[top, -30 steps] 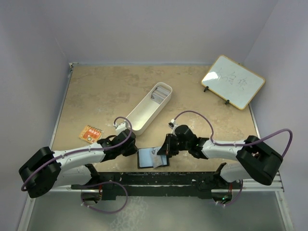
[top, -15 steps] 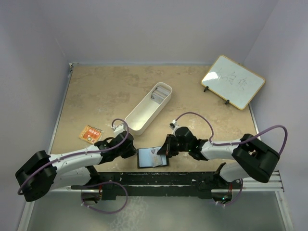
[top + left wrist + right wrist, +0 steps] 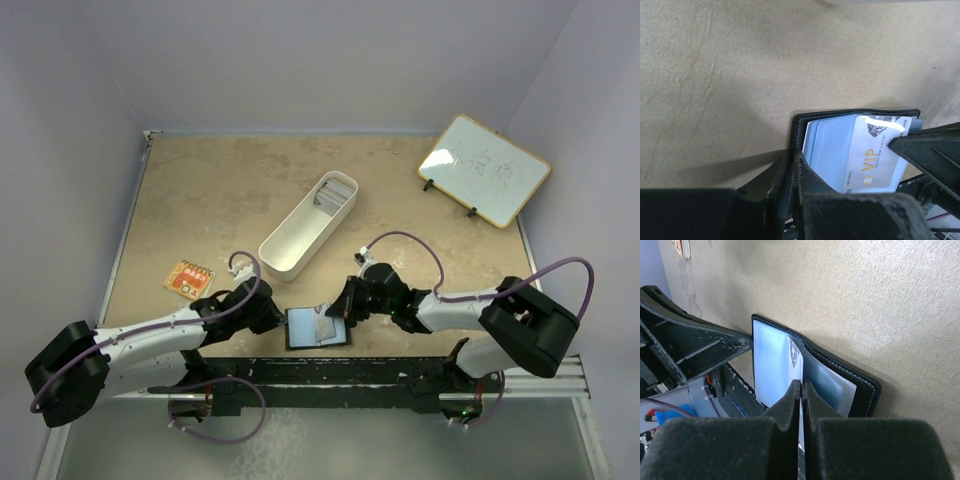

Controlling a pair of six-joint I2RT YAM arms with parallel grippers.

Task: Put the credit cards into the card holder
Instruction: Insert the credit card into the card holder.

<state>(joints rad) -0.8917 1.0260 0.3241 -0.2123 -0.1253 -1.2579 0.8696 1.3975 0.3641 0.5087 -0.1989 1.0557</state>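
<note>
Card holder [image 3: 298, 328] lies where it was a second ago, by the near edge of the worktop [image 3: 200, 200], about in the middle. The left arm has shifted a little to the left. The right gripper [image 3: 337, 312] has slid a little to the left, and the card [image 3: 325, 327] it holds now lies lower over the holder than before.

The holder is open with its blue-grey inside facing up. Its long side runs along the near edge. The card is pale with gold letters. It points from the right gripper toward the near edge, and lies over the open inside of the holder.

The right gripper's fingers are pinched tight on the card's edge. The left gripper [image 3: 277, 318] is closed on the black flap at the holder's left side. The two grippers crowd the holder from both sides.

Just past the holder, but not touching it, stands a long white tray [image 3: 290, 240], turned slantwise. More cards [image 3: 338, 187] lie in its far end. A small orange pack [image 3: 188, 278] lies near the left edge. A white board [image 3: 484, 168] leans at the far right corner.
</note>
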